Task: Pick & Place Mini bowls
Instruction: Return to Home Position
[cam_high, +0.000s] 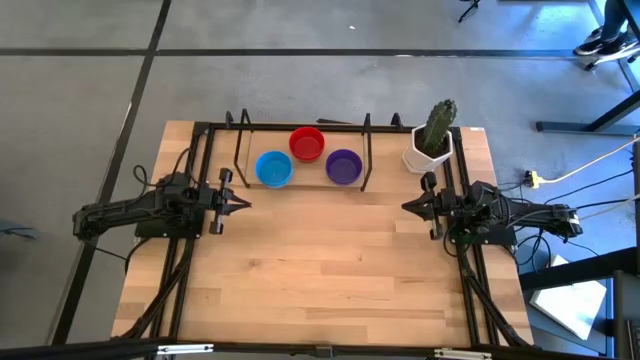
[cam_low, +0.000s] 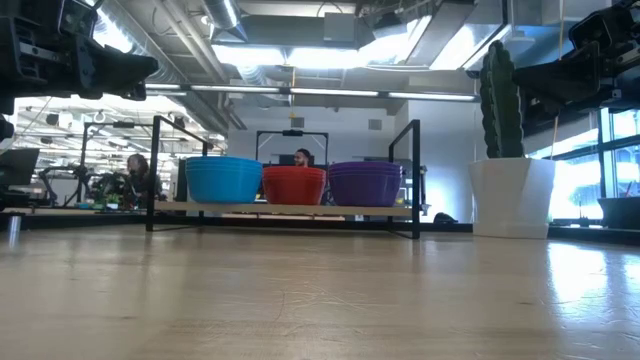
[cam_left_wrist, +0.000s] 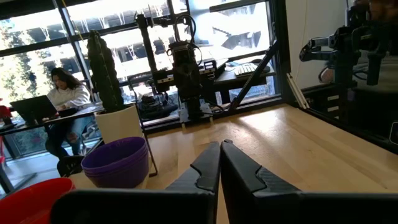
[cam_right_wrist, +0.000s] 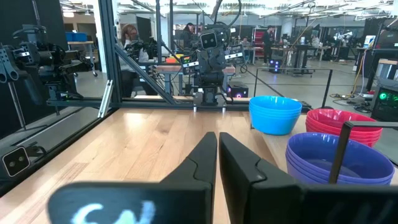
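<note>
Wooden table (cam_high: 320, 280) nearest me. Midway back, the left gripper (cam_high: 243, 203) hangs above the table's left side, pointing inward, fingers pressed together tip to tip with nothing held. The right gripper (cam_high: 407, 206) faces it from the right side, well apart, fingers likewise closed on nothing. Behind them a black wire shelf (cam_high: 367, 155) at the far edge carries the mini bowls (cam_low: 293, 186) in three stacks: blue stack (cam_high: 273, 168) on the left, red stack (cam_high: 307, 143) in the middle and set farthest back, purple stack (cam_high: 343, 166) on the right. A white cactus pot (cam_high: 432, 148) stands just right of the shelf. Beyond the table, a person (cam_left_wrist: 62, 99) sits at a laptop (cam_left_wrist: 31, 109).
</note>
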